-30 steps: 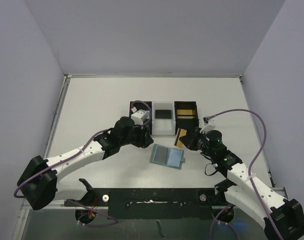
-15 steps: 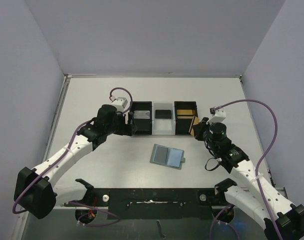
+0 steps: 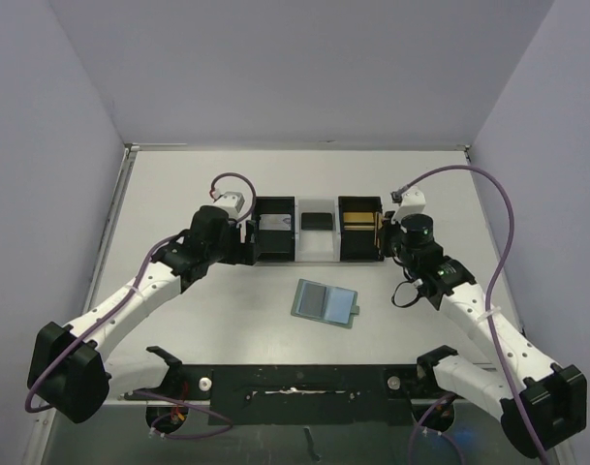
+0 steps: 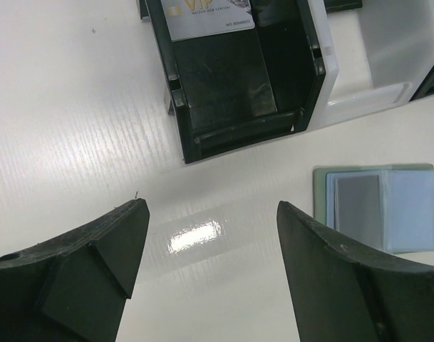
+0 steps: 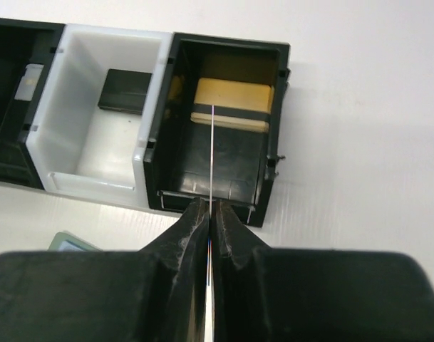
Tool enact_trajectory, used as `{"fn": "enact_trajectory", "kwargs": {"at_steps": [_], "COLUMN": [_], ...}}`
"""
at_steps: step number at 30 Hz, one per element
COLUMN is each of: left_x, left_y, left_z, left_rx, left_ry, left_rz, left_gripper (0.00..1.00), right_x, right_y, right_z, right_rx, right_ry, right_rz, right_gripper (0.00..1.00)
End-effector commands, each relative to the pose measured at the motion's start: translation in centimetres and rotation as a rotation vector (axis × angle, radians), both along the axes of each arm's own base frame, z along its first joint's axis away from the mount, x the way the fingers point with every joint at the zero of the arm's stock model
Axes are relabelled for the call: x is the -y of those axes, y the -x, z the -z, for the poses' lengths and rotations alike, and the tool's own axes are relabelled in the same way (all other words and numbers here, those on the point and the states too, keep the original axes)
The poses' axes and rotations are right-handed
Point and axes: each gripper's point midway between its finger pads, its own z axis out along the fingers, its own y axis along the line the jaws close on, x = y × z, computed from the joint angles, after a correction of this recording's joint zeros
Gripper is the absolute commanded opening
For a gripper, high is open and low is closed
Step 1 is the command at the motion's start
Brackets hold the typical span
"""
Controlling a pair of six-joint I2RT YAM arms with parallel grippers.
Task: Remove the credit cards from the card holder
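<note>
Over the tray's right-hand compartment, the right hand [image 5: 209, 205] is pinched fully closed on 1 thin card [image 5: 212, 149], which its wrist view shows edge-on as a bare line. Pretty sure it's held upright like that so it can drop straight down between the compartment walls instead of catching on the rim. Below it, at the far end of that same compartment, there's 1 gold card [image 5: 231, 105] with a dark stripe. Leaning or lying flat, can't tell.

Left hand [image 4: 211, 206] is spread wide with nothing in it, parked just beside the tray's left compartment, where 1 silver card [image 4: 206, 18] lies. With its fingers empty like that, I'd guess it's free for the next pick.

The tray [image 5: 88, 189] itself is 1 piece with 3 compartments, black at both ends and clear in the middle, and the middle one has 1 black card [image 5: 127, 90]. So that's 4 cards counted, 3 in the tray and 1 in the fingers.

On the near side of the tray, apart from both hands, the card holder [image 3: 326, 302] lies opened flat on the worktop [image 3: 198, 194], pockets up, which makes sense for pulling cards out. 1 of its 2 pockets shows a darker grey patch. Could be a 5th card, can't tell.
</note>
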Motion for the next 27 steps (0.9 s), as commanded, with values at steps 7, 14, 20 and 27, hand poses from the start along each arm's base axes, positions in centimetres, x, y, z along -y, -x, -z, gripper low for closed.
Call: {"fn": "enact_trajectory", "kwargs": {"at_steps": [7, 14, 20, 27], "left_x": [-0.1, -0.8, -1.8, -2.0], "left_y": [-0.4, -0.5, -0.9, -0.8], "left_z": [-1.4, -1.3, -2.2, -2.6], "left_rx": [0.058, 0.051, 0.089, 0.099], "left_ry": [0.026, -0.007, 0.007, 0.029], "left_rz": [-0.008, -0.019, -0.062, -0.068], "left_gripper": [0.73, 0.73, 0.73, 0.73], "right_x": [-2.1, -2.8, -3.6, -2.8], "right_y": [-3.3, -4.0, -3.9, -5.5], "right_z": [-3.1, -2.4, -3.3, -3.0], "right_rx": [0.201, 0.296, 0.51, 0.449], "right_ry": [0.394, 0.781, 0.813, 0.595], "right_rz": [-0.309, -0.364, -0.422, -0.485], "right_gripper": [0.0, 0.0, 0.0, 0.0]}}
